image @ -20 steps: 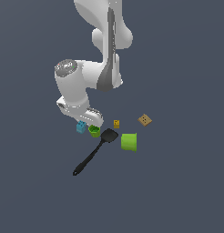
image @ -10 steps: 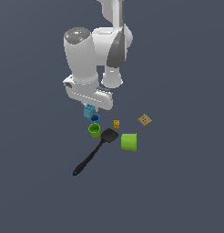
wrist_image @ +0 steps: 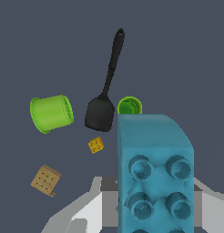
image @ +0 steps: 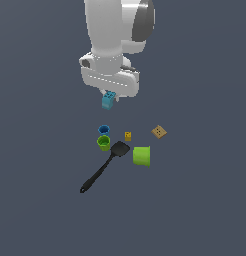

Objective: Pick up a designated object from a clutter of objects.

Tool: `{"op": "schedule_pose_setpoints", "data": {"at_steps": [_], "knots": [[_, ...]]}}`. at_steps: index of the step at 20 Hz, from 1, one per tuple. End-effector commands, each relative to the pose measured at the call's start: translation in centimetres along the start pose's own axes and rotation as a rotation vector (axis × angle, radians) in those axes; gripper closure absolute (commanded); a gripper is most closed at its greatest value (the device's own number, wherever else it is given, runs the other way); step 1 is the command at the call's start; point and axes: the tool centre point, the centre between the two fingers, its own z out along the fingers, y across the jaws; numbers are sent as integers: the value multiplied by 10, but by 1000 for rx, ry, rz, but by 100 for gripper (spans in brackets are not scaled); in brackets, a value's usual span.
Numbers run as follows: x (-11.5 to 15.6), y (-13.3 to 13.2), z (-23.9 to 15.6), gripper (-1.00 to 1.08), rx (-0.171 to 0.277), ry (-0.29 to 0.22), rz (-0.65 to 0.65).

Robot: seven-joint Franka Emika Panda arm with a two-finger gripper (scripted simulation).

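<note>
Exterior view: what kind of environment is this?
Most likely a bare simulated test scene: a featureless grey floor, no walls or furniture. Small clutter lies loose on it, such as a spatula and lime-green cup, while the arm holds a teal brick above.

Arm upright, wrist down, tool (image: 109,98) clamped on brick (image: 108,100)

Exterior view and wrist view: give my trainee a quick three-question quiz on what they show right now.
1. True or false: the brick rests on the floor.
2. Which item lies on its side? A) blue cup B) large lime cup C) small green cup
3. Fill in: the spatula's blade lies nearest the small ___ cup.

Key: 1. False; it hangs in the end effector, above the clutter. 2. B. 3. green.
</note>
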Motion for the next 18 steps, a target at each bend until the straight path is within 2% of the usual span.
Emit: {"op": "schedule_pose_setpoints", "data": {"at_steps": [1,10,18], "knots": [[-13,-7,-21,108,-1,1,0],[-50,-30,-83,108,1,0,-1],[-66,-42,-113,108,3,-1,-1]]}}
